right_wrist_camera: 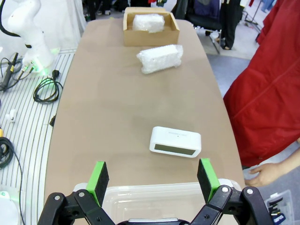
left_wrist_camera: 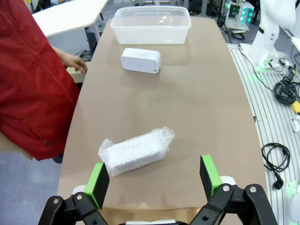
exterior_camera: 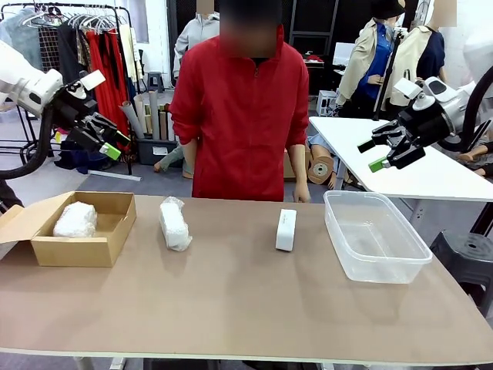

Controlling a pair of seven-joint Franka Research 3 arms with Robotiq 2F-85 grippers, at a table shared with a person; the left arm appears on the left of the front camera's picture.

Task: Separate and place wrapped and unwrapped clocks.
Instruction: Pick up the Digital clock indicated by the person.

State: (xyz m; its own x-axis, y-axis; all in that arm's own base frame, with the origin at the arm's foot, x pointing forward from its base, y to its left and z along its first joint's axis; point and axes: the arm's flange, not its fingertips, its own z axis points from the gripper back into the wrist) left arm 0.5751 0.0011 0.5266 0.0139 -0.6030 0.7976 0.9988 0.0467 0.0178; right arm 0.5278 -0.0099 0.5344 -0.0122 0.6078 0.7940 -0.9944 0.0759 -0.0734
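One wrapped clock (exterior_camera: 75, 220), a crinkly white bundle in bubble wrap, lies inside the open cardboard box (exterior_camera: 81, 251) at the table's (exterior_camera: 231, 301) left end. A second wrapped clock (exterior_camera: 175, 224) lies on the tabletop just right of the box. The unwrapped clock (exterior_camera: 286, 230), a smooth white block, sits near the clear plastic tub (exterior_camera: 337, 231). The left gripper (exterior_camera: 115, 144) and right gripper (exterior_camera: 371, 154) hover with jaws spread wide, holding nothing.

Front view across the table (exterior_camera: 231, 308) — wrist views lengthwise (from opposite ends)
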